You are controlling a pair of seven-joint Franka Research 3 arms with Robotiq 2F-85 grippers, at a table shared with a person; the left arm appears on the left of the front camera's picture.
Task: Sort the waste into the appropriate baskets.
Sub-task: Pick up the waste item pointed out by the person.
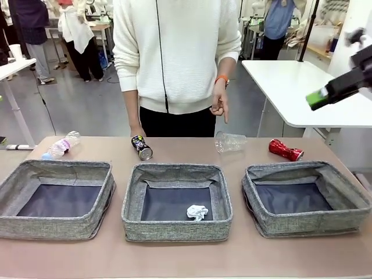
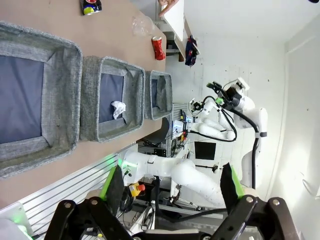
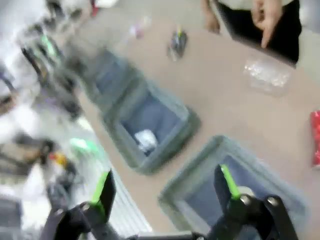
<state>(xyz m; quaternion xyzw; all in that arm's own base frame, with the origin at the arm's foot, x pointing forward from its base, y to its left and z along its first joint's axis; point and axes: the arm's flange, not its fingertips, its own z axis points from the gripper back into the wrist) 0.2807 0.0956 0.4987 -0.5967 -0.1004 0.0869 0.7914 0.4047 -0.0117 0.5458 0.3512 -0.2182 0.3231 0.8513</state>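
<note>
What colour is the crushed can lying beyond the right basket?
Red. The crushed can shows best in the front view.

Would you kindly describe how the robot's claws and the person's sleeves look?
The left claw and right claw are black, two-fingered, with bright green pads. The right arm is white with black cables. The person wears a white ribbed long-sleeved sweater and an orange wristband.

Brown table point(image 1: 174, 256) carries three grey baskets point(image 1: 177, 200) below the right gripper point(image 1: 318, 97). Beyond them, red can point(image 1: 285, 150) nearest it, then plastic cup point(image 1: 230, 141), dark can point(image 1: 142, 147), bottle point(image 1: 60, 146) farthest.
</note>
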